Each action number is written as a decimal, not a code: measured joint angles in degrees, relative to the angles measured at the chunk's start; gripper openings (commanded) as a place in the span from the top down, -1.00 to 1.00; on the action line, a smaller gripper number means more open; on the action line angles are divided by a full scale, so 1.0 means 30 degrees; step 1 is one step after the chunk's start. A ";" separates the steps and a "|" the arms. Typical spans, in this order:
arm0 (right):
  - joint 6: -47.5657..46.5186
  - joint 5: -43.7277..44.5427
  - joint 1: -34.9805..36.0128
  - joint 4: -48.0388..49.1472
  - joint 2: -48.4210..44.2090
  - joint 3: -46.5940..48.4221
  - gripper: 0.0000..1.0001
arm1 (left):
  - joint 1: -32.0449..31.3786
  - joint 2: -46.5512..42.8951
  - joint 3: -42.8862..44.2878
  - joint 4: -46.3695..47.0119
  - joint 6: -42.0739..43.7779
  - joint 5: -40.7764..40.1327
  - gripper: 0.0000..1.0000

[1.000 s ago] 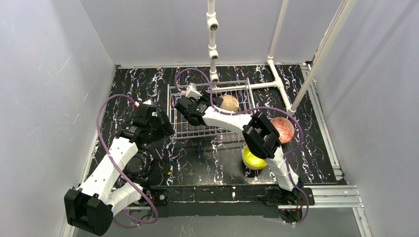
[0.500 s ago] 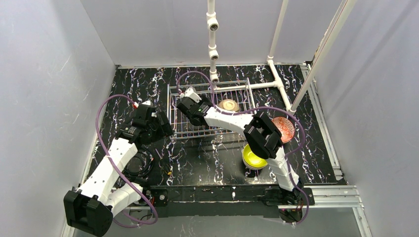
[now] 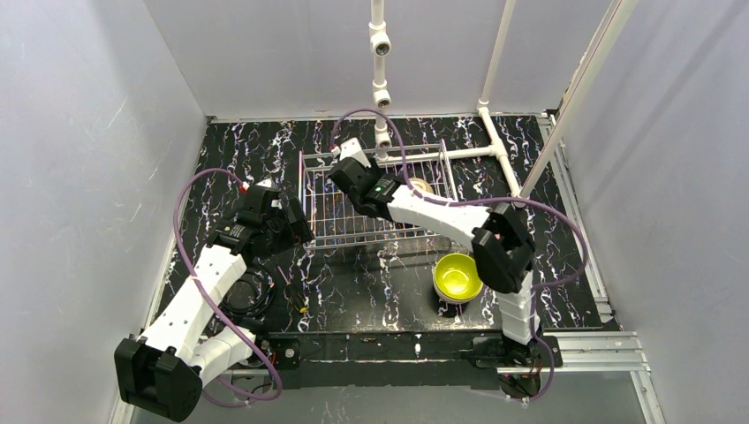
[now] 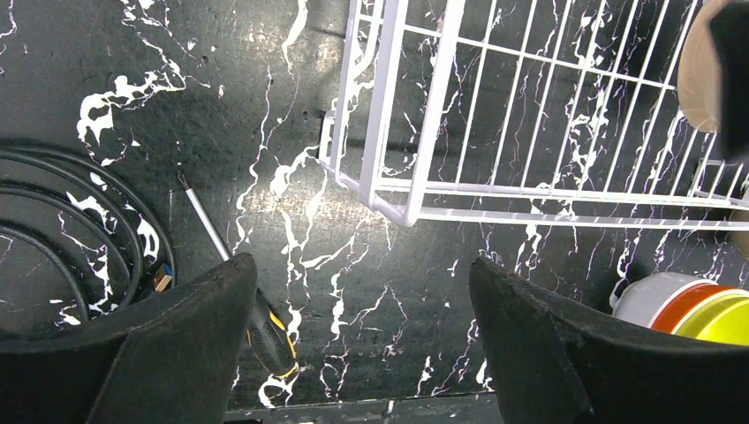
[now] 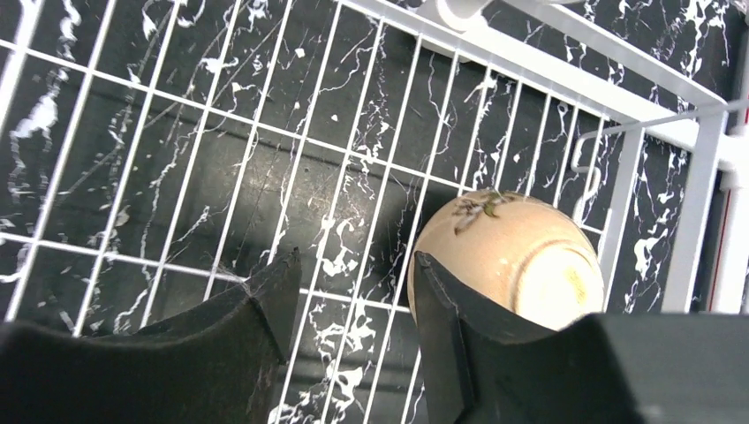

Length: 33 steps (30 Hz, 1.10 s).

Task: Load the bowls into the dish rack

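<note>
Peeking from behind right arm (image 3: 435, 217), tan bowl (image 3: 422, 184) in dish rack (image 3: 304, 200), left jaws spread, right jaws spread

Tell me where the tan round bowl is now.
The tan round bowl lies inside the white wire dish rack, at its far right in the top view, close beside the right gripper.

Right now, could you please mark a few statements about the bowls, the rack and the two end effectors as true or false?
1. The tan bowl lies inside the dish rack. True.
2. The right end effector is shut on that bowl. False: it is open, and the bowl lies beside it.
3. The yellow-green bowl is in the rack. False: it stands on the table, outside the rack's near side.
4. The left end effector is open and holds nothing. True.
</note>
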 measured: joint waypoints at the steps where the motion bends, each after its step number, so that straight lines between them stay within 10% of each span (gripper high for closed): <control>1: 0.0219 -0.0044 0.0029 0.0342 -0.0590 -0.0401 -0.11 | 0.0000 0.0000 0.0000 0.0007 -0.0007 0.0015 -0.78; 11: 0.2448 -0.0153 -0.0670 0.2106 -0.5246 -0.6156 -0.18 | 0.0000 0.0000 0.0000 0.0146 -0.0117 0.0087 -0.96; 33: 0.4830 -0.3424 -0.4867 0.3184 -0.4095 -0.7344 -0.22 | 0.0000 0.0554 -0.0168 0.0721 -0.0576 0.0408 -0.96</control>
